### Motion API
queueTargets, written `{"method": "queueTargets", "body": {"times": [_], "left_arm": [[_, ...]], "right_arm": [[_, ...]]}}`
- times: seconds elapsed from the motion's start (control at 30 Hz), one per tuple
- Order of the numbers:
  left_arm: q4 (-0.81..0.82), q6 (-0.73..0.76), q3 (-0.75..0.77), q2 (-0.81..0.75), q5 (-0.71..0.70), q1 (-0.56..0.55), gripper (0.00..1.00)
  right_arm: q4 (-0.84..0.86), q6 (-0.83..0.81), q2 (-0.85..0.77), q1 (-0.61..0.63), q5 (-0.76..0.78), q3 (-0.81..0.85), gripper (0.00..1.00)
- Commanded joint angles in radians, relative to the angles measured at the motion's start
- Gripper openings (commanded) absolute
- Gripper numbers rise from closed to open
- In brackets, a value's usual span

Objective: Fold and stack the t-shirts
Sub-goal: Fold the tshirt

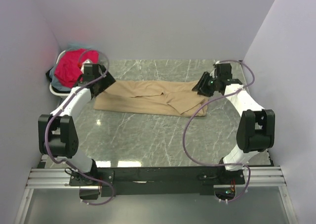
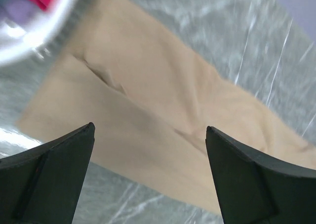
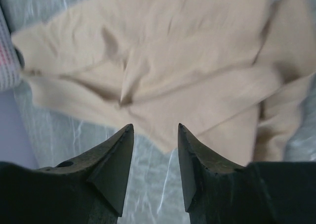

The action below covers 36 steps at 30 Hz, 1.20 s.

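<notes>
My left gripper [image 2: 149, 130] has its fingers spread wide with nothing between them, hovering above the near left end of the tan shirt [image 1: 153, 98]. The right gripper [image 3: 155, 127] has its fingers parted by a narrower gap, also empty, over the shirt's right end where the cloth lies in overlapping flaps. The shirt lies flat on the table [image 1: 148, 140] as a long band between the two grippers, with a crease running along it, so I judge it partly folded lengthwise and the crosswise fold yet to do. To do that well, I would lower each gripper onto a corner at its own end and take every layer in the pinch, not only the top one. I would also lift both sides evenly so the crease stays straight. The right end is rumpled, so I would flatten or gather those flaps first. The left end lies just beside the basket [image 1: 53, 89], which holds the red shirt [image 1: 69, 66] and others, so I would keep my left fingers off its rim.
</notes>
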Motion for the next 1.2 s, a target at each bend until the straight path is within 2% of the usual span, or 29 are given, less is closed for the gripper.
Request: {"method": "queueTargets", "body": {"times": [0.0,0.13,0.33,1.17], "left_arm": [[0.026,0.001,-0.040,0.038,0.059,-0.058,0.99],[0.014,-0.003,-0.020,0.086,0.050,-0.121,0.99],[-0.006,-0.009,0.003,0.121,0.027,-0.176,1.00],[-0.041,0.015,0.037,0.164,-0.001,-0.182,0.99]], "right_arm": [[0.009,0.025,-0.078,0.059,-0.127,-0.084,0.49],[0.049,0.051,-0.111,0.131,-0.109,-0.172,0.52],[0.096,0.104,-0.111,0.166,-0.085,-0.261,0.53],[0.135,0.141,0.050,0.229,-0.020,-0.249,0.52]]}}
